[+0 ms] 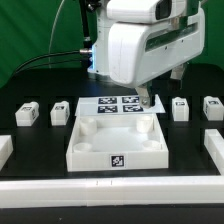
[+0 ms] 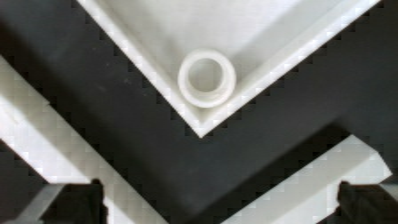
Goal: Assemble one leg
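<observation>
Several small white legs with tags lie on the black table: two on the exterior view's left [image 1: 27, 114] [image 1: 61, 112] and two on its right [image 1: 181, 107] [image 1: 212, 106]. The large white square tray-like piece [image 1: 88, 148] lies in the middle. My gripper [image 1: 148, 101] hangs above the table just off the tray's near right corner, apart from every leg. In the wrist view that tray corner [image 2: 267, 40] with its round hole [image 2: 206, 78] lies ahead of my gripper [image 2: 214, 210]. The dark fingertips [image 2: 63, 205] stand wide apart with nothing between them. No leg shows in the wrist view.
The marker board [image 1: 98, 103] lies flat just behind the tray. White border bars run along the front [image 1: 110, 186], the exterior view's left [image 1: 5, 150] and its right [image 1: 215, 148]. A green backdrop and cables stand behind.
</observation>
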You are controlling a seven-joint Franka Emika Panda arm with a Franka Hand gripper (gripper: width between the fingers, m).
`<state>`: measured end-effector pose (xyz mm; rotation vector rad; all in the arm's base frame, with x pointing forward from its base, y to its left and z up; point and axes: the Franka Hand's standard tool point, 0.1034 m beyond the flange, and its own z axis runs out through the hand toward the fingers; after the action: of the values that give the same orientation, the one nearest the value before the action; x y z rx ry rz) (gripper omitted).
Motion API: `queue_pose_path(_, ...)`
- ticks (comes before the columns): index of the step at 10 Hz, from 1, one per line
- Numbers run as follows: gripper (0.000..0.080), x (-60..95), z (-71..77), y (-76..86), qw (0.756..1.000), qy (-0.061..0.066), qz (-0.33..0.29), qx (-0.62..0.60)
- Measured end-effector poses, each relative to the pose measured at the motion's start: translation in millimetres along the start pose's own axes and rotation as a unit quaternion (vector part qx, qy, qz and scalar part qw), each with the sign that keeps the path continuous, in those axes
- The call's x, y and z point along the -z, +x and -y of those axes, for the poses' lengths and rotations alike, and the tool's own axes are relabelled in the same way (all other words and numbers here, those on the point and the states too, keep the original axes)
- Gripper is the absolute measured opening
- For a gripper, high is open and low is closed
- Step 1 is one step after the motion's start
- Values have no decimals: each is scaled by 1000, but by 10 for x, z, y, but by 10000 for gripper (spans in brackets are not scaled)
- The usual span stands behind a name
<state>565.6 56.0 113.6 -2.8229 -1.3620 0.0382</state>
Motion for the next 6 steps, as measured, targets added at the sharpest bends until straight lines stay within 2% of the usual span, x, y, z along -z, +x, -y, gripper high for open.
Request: queue_pose_path(6, 649, -3, 1, -1, 1000, 0, 0, 0)
